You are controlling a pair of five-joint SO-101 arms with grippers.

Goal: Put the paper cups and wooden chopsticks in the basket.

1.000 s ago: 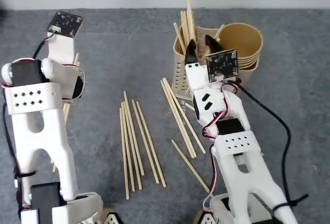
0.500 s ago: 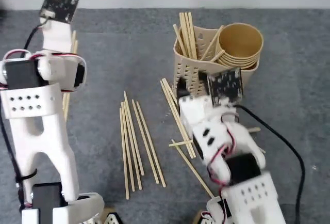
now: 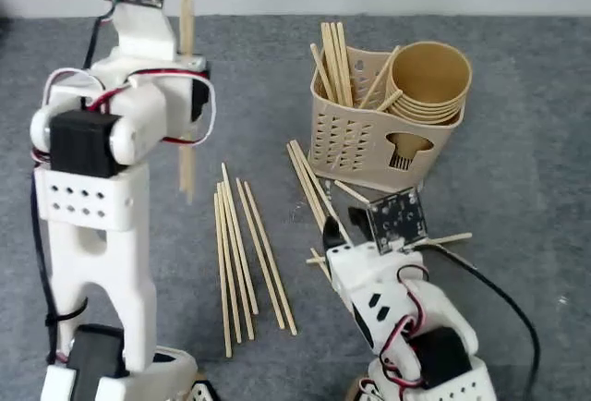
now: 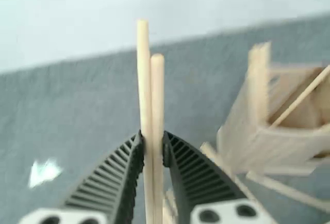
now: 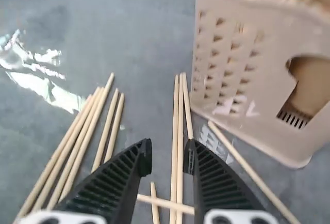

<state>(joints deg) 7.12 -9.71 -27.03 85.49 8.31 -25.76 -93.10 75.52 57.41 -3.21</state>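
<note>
Left gripper (image 4: 153,147) was raised high over the left side of the grey table (image 3: 517,198), jaws clamped nearly together on a pair of wooden chopsticks (image 4: 150,90). The pair stood upright, with the ends sticking well above the fingertips.

Right gripper (image 5: 167,158) sat low over the table just in front of the basket (image 3: 355,142). Its jaws were parted by a narrow gap with nothing gripped between them.

Below the right gripper, a few loose chopsticks (image 5: 178,131) lay on the table, pointing toward the basket's foot. One crosswise chopstick (image 5: 165,203) lay across them, near the fingertips.

A bigger bundle of loose chopsticks (image 3: 242,253) lay between the two arms, well apart from the basket.

The basket held a stack of paper cups (image 3: 429,73) in its right part. Several chopsticks (image 3: 334,54) leaned in the left part.

The perforated basket wall (image 5: 242,64) stood directly ahead of the right gripper.
</note>
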